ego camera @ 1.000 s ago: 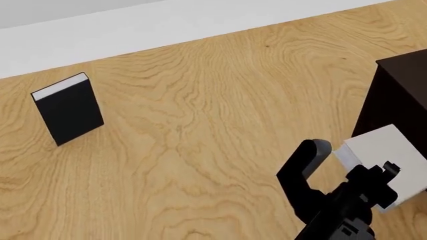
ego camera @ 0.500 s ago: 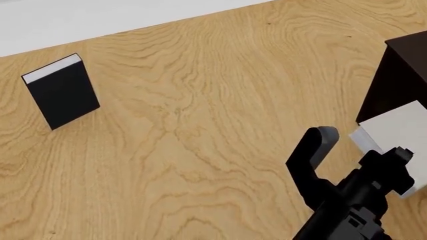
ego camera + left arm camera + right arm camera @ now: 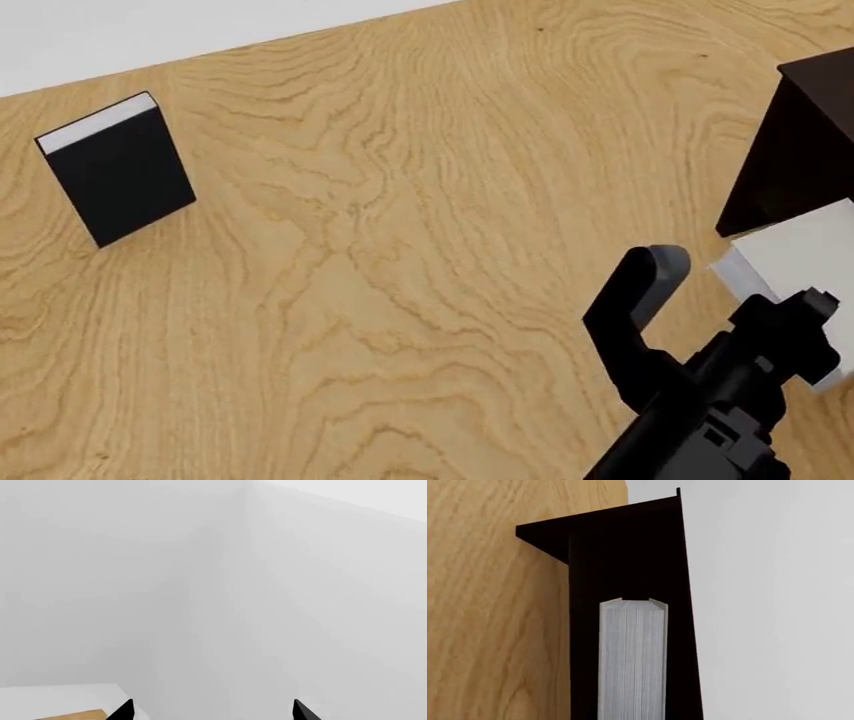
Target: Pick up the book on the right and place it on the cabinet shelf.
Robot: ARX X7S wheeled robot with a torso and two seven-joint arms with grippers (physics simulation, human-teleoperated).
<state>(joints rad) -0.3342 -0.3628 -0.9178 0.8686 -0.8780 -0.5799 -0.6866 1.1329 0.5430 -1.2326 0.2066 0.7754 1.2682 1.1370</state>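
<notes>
The light grey book (image 3: 633, 660) sits clamped in the right gripper (image 3: 781, 320), its long axis running straight out from the jaws and its ribbed page edge facing the wrist camera, aimed at the dark cabinet (image 3: 627, 555) just beyond. In the head view the book (image 3: 801, 265) lies against the gripper's far side, touching the cabinet's (image 3: 801, 150) lower corner. Since half a second ago, gripper and book sit slightly higher and further right. The left gripper (image 3: 212, 711) shows two spread fingertips before a white wall. A black book (image 3: 118, 172) stands well apart.
</notes>
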